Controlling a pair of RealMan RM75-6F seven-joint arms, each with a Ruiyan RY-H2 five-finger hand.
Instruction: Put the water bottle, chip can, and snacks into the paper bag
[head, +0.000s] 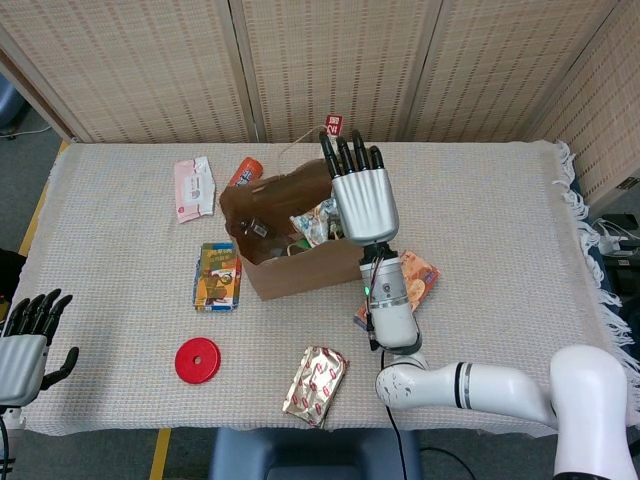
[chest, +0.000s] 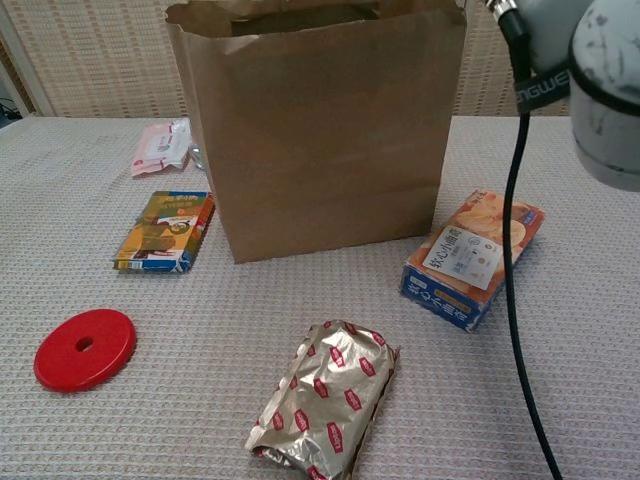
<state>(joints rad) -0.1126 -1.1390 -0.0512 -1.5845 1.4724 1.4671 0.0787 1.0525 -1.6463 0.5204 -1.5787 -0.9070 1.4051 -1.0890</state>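
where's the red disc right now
The red disc lies on the table's near left in both views, below the flat snack box and left of the foil packet.

Head view looks steeply down; chest view sits low, near, sharing the paper bag (head: 300, 240) (chest: 320, 130).

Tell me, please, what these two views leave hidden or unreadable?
- Bag contents: chest view, front wall blocks them.
- Right hand: chest view, cut off by top edge.
- Orange box: head view, forearm covers part.
- Orange can: head view, behind bag; label too small.
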